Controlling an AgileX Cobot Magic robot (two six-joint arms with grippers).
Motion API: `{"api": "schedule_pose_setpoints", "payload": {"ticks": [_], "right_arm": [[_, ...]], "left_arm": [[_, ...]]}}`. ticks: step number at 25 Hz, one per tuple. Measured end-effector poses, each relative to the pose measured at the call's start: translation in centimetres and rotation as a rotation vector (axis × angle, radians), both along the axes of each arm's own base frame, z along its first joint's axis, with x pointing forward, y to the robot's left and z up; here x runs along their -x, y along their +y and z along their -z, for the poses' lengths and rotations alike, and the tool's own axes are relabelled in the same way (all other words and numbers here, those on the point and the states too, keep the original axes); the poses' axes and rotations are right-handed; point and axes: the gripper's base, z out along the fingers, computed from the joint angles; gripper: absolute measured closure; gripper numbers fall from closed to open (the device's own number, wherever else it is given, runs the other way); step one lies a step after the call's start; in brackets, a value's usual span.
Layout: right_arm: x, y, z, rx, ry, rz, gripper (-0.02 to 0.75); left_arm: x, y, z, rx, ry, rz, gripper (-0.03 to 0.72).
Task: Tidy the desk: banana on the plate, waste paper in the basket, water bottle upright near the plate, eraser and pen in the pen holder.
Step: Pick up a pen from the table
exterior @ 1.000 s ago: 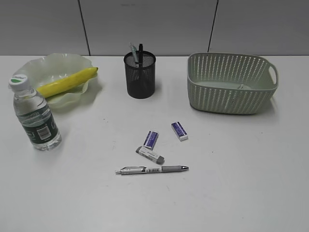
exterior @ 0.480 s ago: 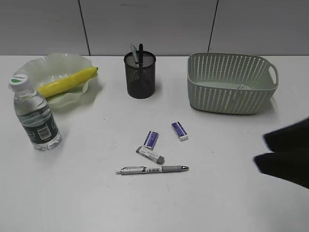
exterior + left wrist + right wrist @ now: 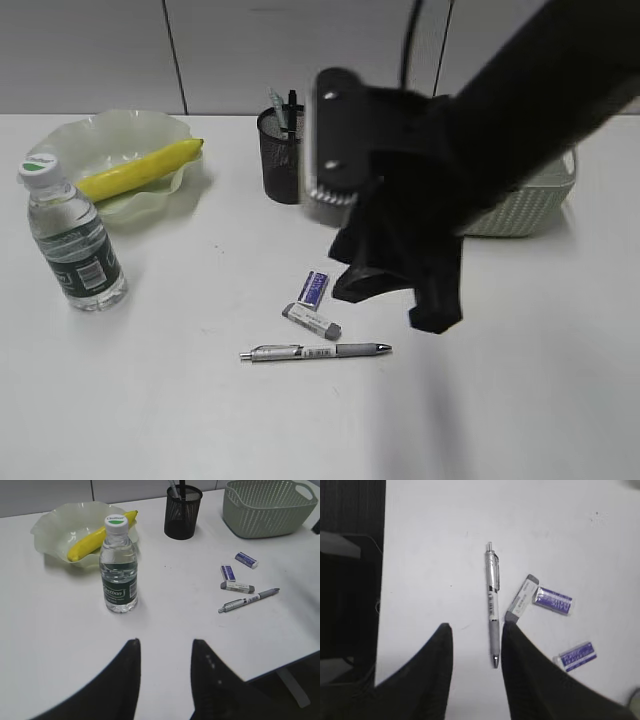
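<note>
The banana (image 3: 140,168) lies on the ruffled pale-green plate (image 3: 75,135) at the back left. The water bottle (image 3: 75,245) stands upright in front of the plate. The pen (image 3: 315,351) lies on the desk (image 3: 180,420) beside a grey eraser (image 3: 311,321) and a purple eraser (image 3: 314,287). My right gripper (image 3: 395,300) is open and empty above them; its wrist view shows the pen (image 3: 493,605) just inside its right finger (image 3: 476,627). A third eraser (image 3: 577,656) lies nearby. My left gripper (image 3: 165,645) is open and empty over the desk, in front of the bottle (image 3: 118,572). No waste paper shows.
The black mesh pen holder (image 3: 278,150) with pens in it stands at the back middle, partly behind my right arm. The pale-green basket (image 3: 535,205) at the back right is mostly hidden by that arm. The desk's front edge shows in the left wrist view (image 3: 280,665).
My right arm has swung in from the right edge to over the erasers and pen, covering the basket and one eraser in the exterior view. The objects have not moved.
</note>
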Motion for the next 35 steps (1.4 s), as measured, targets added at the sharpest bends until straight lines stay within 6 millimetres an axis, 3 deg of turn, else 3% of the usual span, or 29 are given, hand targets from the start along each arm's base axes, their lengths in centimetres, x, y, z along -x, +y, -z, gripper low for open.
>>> {"api": "schedule_pose_setpoints", "payload": {"ticks": [5,16,23,29,35], "right_arm": [[-1.3,4.0,3.6,0.102,0.020,-0.109,0.462],[-3.2,6.0,11.1,0.185,0.116,-0.088,0.462],[-4.3,6.8,14.0,0.196,0.123,-0.033,0.462],[-5.4,7.9,14.9,0.193,0.122,-0.015,0.462],[-5.2,7.8,15.9,0.226,0.167,-0.023,0.462]], "left_arm": [[0.0,0.0,0.0,0.000,0.000,0.000,0.433],[0.0,0.0,0.0,-0.002,-0.002,-0.002,0.435],[0.0,0.0,0.0,-0.002,-0.003,-0.002,0.435],[0.0,0.0,0.0,-0.002,-0.004,-0.003,0.435],[0.0,0.0,0.0,-0.003,-0.005,-0.003,0.435]]}}
